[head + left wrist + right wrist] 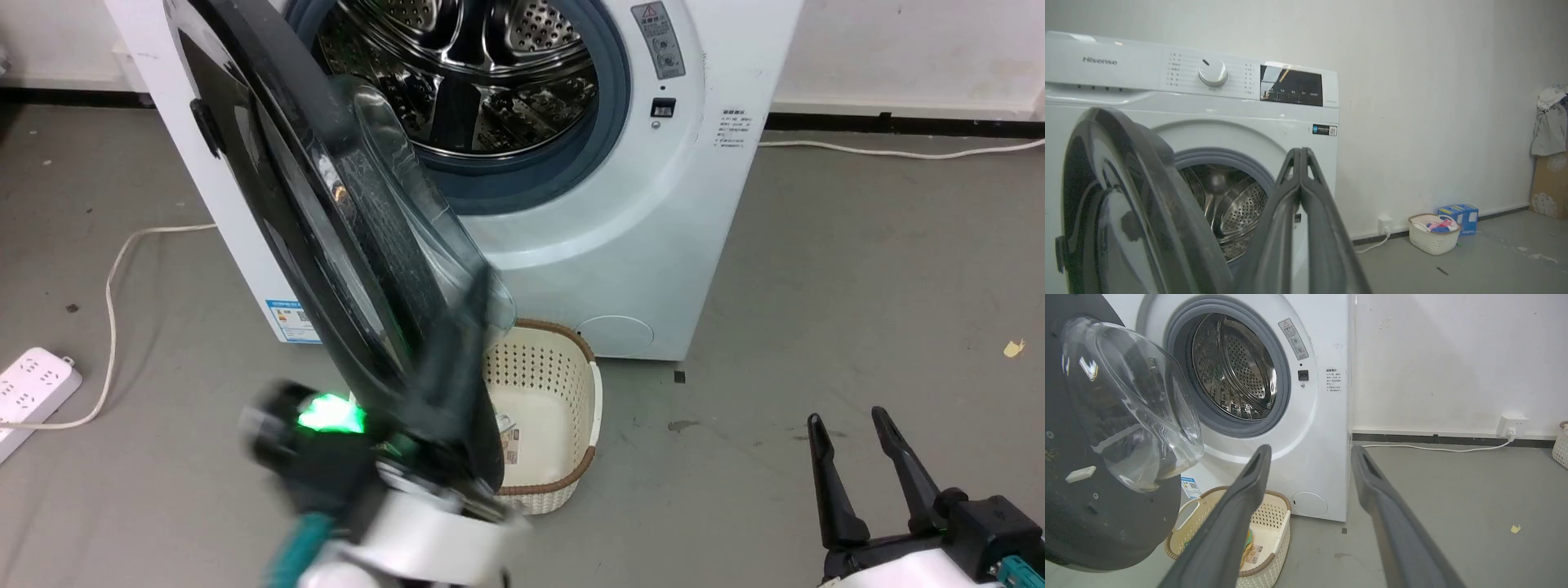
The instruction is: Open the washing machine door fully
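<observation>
Nearest: left gripper [1301,153] with fingers pressed together, nothing between them, blurred against lower rim of door [269,204]; contact unclear. Right gripper [847,418] spread wide and empty over floor [816,286], well apart from machine [620,245]. Farther: door partway open, angled out from machine's left side, basket [563,384] on floor beneath, drum [465,65] exposed behind.

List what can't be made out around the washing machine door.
- Head view: left gripper, motion-blurred; contact with the washing machine door cannot be told.
- Head view: basket contents, partly hidden by the door's lower edge.
- Head view: warning label print, too small.
- Left wrist view: display text, too small.
</observation>
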`<state>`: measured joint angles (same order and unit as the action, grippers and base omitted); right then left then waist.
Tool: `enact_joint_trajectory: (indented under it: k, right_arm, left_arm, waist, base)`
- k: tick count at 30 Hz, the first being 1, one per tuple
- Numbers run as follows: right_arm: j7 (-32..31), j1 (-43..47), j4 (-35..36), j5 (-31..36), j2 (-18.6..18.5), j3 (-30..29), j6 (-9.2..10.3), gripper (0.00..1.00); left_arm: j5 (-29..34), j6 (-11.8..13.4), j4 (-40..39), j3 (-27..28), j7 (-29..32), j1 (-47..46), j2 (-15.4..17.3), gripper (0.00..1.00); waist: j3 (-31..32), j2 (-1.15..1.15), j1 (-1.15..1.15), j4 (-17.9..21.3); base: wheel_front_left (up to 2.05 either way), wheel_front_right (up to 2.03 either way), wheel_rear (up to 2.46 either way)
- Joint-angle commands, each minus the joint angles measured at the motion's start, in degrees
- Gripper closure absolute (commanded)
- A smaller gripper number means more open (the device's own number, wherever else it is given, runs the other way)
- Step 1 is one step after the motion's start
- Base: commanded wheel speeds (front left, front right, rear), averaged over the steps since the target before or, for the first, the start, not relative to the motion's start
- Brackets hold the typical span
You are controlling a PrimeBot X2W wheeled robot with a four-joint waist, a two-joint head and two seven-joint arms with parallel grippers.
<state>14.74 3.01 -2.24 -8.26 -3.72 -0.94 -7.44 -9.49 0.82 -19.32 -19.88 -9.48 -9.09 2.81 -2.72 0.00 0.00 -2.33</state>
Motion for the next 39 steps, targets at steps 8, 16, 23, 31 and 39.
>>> enact_joint_trajectory:
  k: [8,16,23,31,39]
  right_arm:
    - [0.26,-0.05,-1.02,-0.88,0.23,0.55,-0.05,0.00]
    - [0.26,-0.15,-1.55,-1.37,0.09,1.60,-0.05,0.00]
    - [0.26,0.16,-1.88,-1.76,-0.07,1.67,-0.05,0.00]
    - [0.26,1.06,-2.35,-2.05,-0.01,1.37,-0.05,0.00]
    - [0.26,1.15,-3.05,-2.17,0.11,2.23,-0.05,0.00]
  left_arm:
    - [-4.71,-0.61,11.30,-6.39,7.11,3.69,0.10,1.00]
    - [-6.91,2.60,23.09,-5.36,4.15,2.74,0.08,1.00]
    - [-7.10,2.88,26.53,-4.31,0.78,2.29,0.77,1.00]
    - [-7.99,3.63,26.47,-3.21,0.19,3.17,1.62,1.00]
    - [-8.90,5.64,23.13,-0.28,0.36,4.47,3.68,1.00]
  waist:
    - [0.76,0.00,0.00,-0.17]
    - [0.38,0.00,0.00,-0.67]
    - [0.31,0.00,0.00,-3.17]
    - [1.70,0.00,0.00,-10.17]
    - [2.59,0.00,0.00,-17.12]
  base:
    - [0.00,0.00,0.00]
    - [0.00,0.00,0.00]
    - [0.00,0.00,0.00]
    - [0.00,0.00,0.00]
    - [0.00,0.00,0.00]
